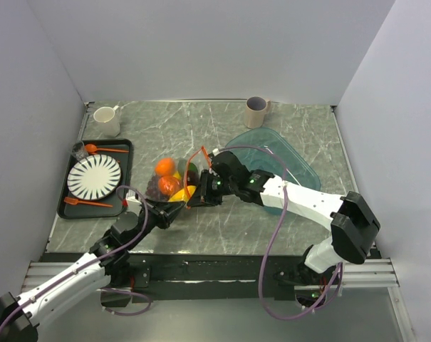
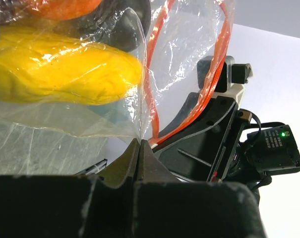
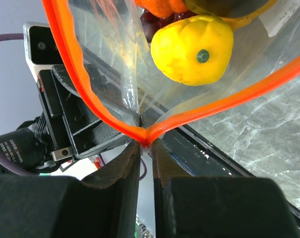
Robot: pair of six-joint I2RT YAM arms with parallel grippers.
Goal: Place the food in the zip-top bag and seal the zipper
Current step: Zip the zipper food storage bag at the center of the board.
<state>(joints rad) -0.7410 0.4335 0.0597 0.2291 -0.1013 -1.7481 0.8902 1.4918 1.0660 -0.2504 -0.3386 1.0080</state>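
Note:
The clear zip-top bag point(image 1: 174, 179) lies mid-table holding the food: an orange point(image 1: 165, 167), a purple grape bunch point(image 1: 153, 187), a yellow lemon point(image 3: 192, 49) and a long yellow piece point(image 2: 60, 74). My left gripper point(image 2: 140, 142) is shut on a thin edge of the bag's plastic at its near corner point(image 1: 174, 209). My right gripper point(image 3: 146, 144) is shut on the zipper point(image 3: 85, 91), where the two orange-red strips meet. From above, the right gripper point(image 1: 196, 199) sits close beside the left one. The zipper mouth point(image 2: 216, 64) gapes open above both.
A black tray point(image 1: 127, 149) at the left carries a striped plate point(image 1: 94, 176), an orange spoon point(image 1: 101, 149) and fork point(image 1: 87, 202). A white mug point(image 1: 106, 120) and a grey cup point(image 1: 256, 111) stand at the back. A teal bowl point(image 1: 286, 153) lies under the right arm.

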